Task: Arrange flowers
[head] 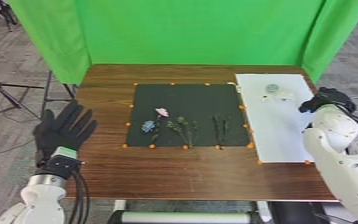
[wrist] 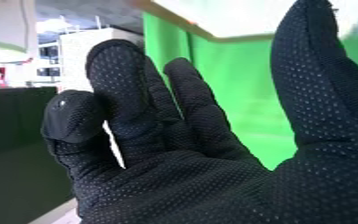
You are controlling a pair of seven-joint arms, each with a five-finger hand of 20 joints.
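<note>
In the head view, my left hand (head: 62, 134) is held palm-up with straight fingers at the table's left edge, left of the black mat (head: 189, 95). My right hand (head: 329, 99) is at the right edge of the white sheet (head: 280, 135), touching none of the flowers. On the mat lie a pink flower (head: 161, 112), a blue flower (head: 148, 126), green sprigs (head: 183, 122) and thin dark stems (head: 222, 126). Up close in the right wrist view, the right hand (wrist: 193, 185) is open and empty, its fingers loosely bent.
Near the sheet's far end stand a small white object (head: 284, 95) and a round grey-green one (head: 272, 87). Orange markers (head: 186, 147) line the mat's edges. A green curtain (head: 193, 32) hangs behind the brown table (head: 175, 175).
</note>
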